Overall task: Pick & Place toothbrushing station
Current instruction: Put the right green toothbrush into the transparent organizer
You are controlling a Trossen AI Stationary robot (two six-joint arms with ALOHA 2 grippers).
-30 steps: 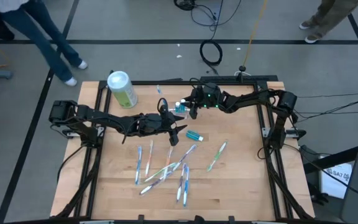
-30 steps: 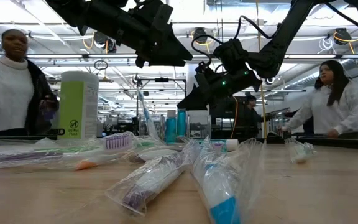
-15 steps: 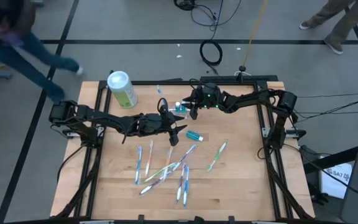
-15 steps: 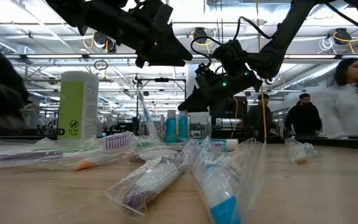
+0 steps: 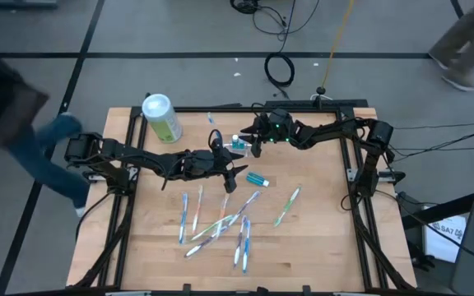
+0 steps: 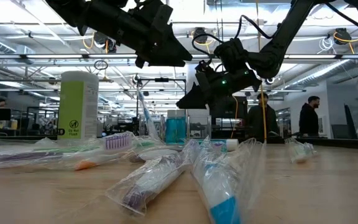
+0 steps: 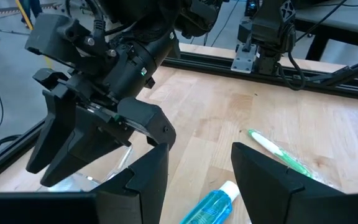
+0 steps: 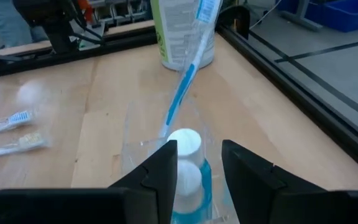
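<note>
Over the last second the right pincer has released a blue bottle: the toothbrushing station [image 8: 166, 149] stands near the middle of the far edge, and the right pincer [image 8: 194, 168] remains poised over it, fingers spread and gripping nothing. The left pincer [image 7: 197, 171] waits open beside it, mid-worktop. The pick and place is judged under way.

Grey floor [image 5: 179, 33] with dark lines, cables [image 5: 280, 70]

L arm reaches across mid-table, left gripper [image 5: 239, 173] w/ fingers parted (raised off the wood); R arm stretches in, right gripper [image 5: 252, 146] fingers apart.
</note>
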